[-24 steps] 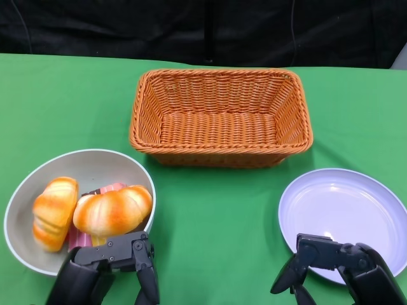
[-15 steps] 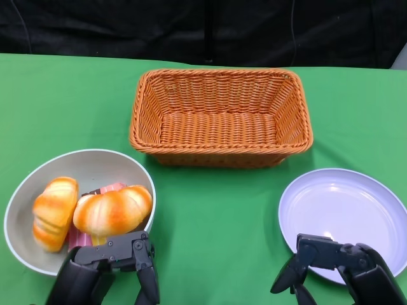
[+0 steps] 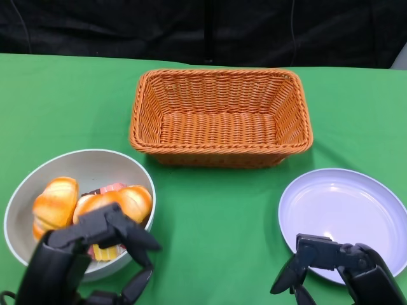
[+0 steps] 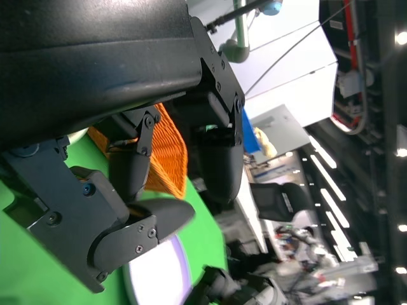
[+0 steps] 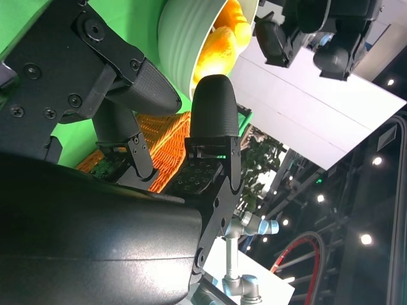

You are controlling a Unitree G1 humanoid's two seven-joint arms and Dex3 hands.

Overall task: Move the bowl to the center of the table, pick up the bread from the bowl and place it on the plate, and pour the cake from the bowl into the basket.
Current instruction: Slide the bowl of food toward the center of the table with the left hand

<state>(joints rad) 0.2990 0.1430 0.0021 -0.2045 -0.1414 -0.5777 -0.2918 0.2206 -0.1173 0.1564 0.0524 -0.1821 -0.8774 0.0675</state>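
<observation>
The bowl (image 3: 79, 166) sits at the near left of the green table (image 3: 216, 216) and holds two pieces of bread (image 3: 117, 203) over a pink and yellow cake (image 3: 108, 251). The left robot hand (image 3: 95, 244) hangs above the bowl's near rim with fingers spread and grasping nothing. The right robot hand (image 3: 318, 264) is also released, at the near edge of the plate (image 3: 346, 210), with the basket (image 3: 220, 117) behind, at the table's center.

A woven wicker basket (image 3: 220, 116) and a smooth, glossy plate (image 3: 343, 216) sit on matt green cloth (image 3: 216, 222).
</observation>
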